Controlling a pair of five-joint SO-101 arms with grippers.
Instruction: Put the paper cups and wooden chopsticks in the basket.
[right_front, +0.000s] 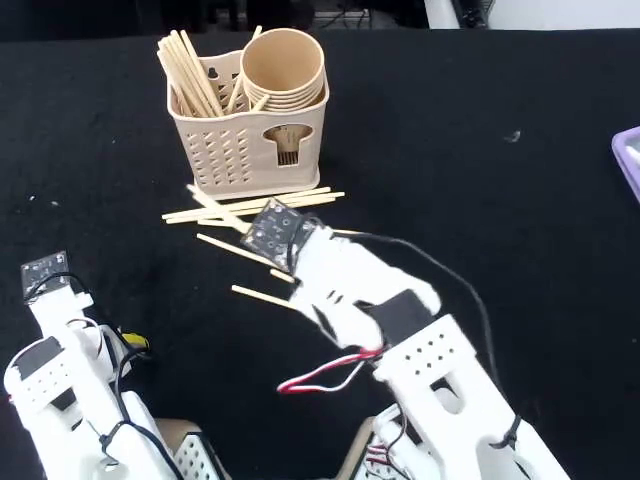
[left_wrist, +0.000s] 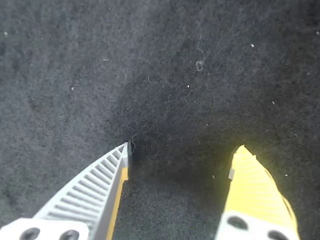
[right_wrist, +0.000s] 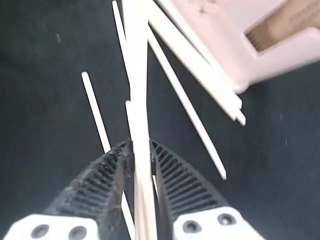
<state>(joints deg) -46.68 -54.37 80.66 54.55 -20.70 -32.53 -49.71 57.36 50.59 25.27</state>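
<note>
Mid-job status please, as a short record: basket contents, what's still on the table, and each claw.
basket: upright, far side of the table
in basket: stacked paper cups; bunch of chopsticks
on table: loose chopsticks in front of the basket
right claw: shut on a held chopstick, among the loose ones
left claw: open, over bare black cloth
</note>
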